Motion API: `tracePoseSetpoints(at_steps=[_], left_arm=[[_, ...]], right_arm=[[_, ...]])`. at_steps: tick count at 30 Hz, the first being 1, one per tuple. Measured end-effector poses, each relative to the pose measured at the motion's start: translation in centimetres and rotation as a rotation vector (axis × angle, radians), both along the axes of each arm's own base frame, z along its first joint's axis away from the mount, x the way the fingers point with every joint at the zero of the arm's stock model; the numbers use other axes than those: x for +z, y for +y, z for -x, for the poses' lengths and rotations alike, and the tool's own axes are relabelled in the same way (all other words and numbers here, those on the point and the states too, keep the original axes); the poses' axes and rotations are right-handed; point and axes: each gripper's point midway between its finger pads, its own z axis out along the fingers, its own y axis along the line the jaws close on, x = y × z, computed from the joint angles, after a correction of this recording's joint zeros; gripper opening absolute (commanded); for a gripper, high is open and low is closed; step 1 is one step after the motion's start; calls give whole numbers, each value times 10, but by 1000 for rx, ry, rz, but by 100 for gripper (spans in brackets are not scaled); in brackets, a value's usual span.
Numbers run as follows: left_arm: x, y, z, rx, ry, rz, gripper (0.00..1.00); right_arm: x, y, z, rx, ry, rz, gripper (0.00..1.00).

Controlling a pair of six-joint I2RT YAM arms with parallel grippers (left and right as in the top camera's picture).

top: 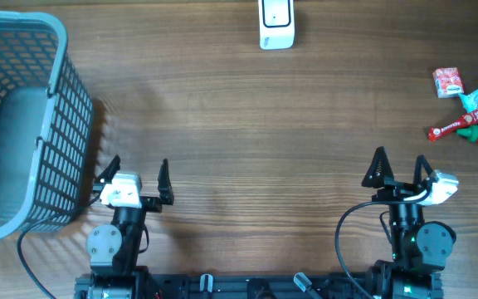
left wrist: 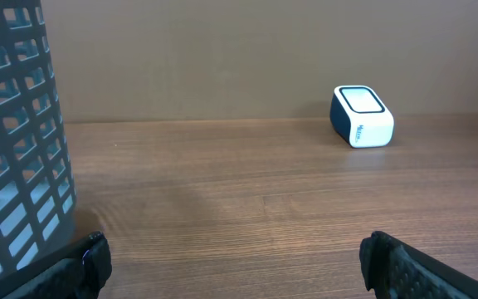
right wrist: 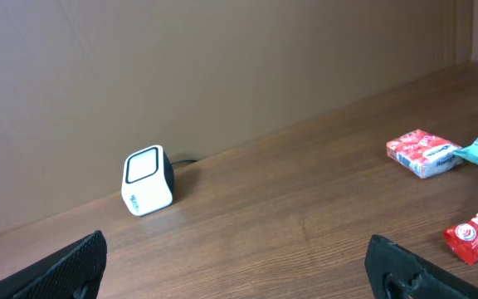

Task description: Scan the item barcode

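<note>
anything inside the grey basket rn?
Overhead shows only bare grey floor inside the basket, no items. Its left edge runs out of frame and the sloping walls cover the floor's margins, so those parts are unchecked.

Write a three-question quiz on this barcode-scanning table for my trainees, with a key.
1. True or false: the left gripper grips an item in its jaws.
2. Where does the scanner stand? A) beside the left gripper B) at the far edge of the table, near the middle C) at the near edge, between the arm bases
3. Which gripper sits nearer the red packet?
Key: 1 false, its jaws are open and empty. 2 B. 3 the right gripper.
</note>
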Motion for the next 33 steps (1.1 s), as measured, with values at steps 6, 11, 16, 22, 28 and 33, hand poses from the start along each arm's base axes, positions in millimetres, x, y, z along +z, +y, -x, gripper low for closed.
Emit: tracePoseSetpoints(at_steps=[6, 11, 16, 22, 28, 33], left_arm=[[0, -2, 0, -7, 0, 0, 100], [0, -2, 0, -7, 0, 0, 100], [0, -2, 0, -7, 0, 0, 100], [0, -2, 0, -7, 0, 0, 100], [0, -2, 0, -7, 0, 0, 100], [0, -2, 0, -7, 0, 0, 100]], right_arm=[[0, 0, 0, 0, 0, 0, 100], [0, 0, 0, 0, 0, 0, 100], [0, 0, 0, 0, 0, 0, 100], [0, 0, 0, 0, 0, 0, 100], [0, -1, 0, -5, 0, 0, 100], [0, -5, 0, -30, 0, 0, 100]])
